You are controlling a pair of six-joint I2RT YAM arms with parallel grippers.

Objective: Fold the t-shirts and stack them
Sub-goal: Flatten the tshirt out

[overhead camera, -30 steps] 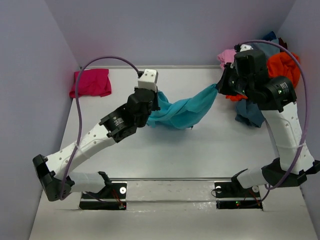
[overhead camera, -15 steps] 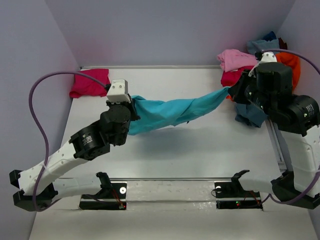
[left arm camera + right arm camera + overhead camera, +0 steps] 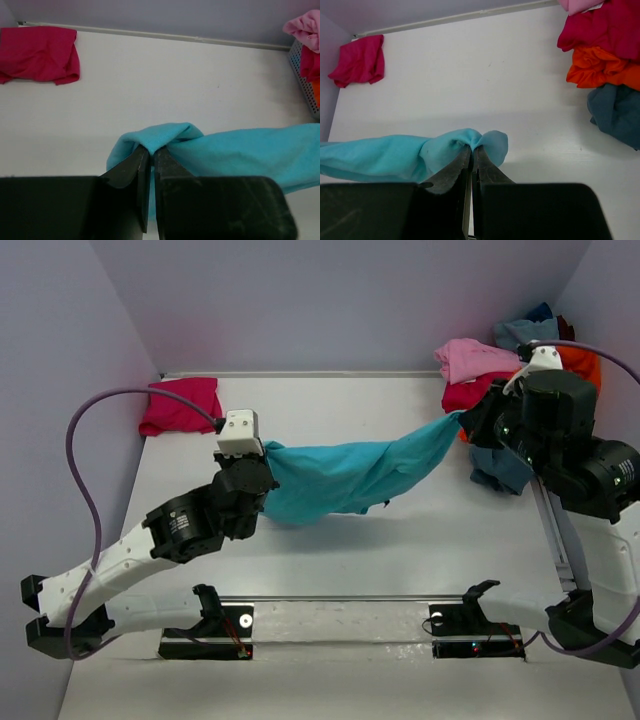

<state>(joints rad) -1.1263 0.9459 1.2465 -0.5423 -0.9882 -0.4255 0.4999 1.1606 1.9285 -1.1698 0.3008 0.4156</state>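
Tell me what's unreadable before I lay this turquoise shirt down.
- Top view: held ends of the turquoise t-shirt, hidden under the left arm and right arm.
- Wrist views: its collar and sleeves, bunched; far end cut off by the frame edge.
- Top view: shirt pile, partly behind the right arm; count unclear.

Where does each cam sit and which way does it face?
Top external: high behind the robot, looking down on the table; left arm and right arm show.
Left wrist: on the left arm, facing the far wall; left gripper shut on the turquoise t-shirt.
Right wrist: on the right arm, facing down at the table; right gripper pinching the same shirt.
Shared: all three show that shirt and the magenta t-shirt.
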